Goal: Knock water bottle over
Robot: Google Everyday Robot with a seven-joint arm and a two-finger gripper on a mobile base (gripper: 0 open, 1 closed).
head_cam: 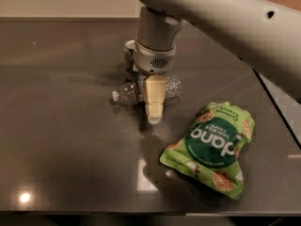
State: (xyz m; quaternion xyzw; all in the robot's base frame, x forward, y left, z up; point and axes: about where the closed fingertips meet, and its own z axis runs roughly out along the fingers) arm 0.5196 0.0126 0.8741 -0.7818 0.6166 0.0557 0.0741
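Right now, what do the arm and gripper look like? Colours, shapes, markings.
Arm: thick, smooth off-white tube with two small dark round holes; no cables visible. Wrist: light grey cylinder with a small oval grille. Gripper: cream, tapered and segmented, hanging over the water bottle on the dark table.
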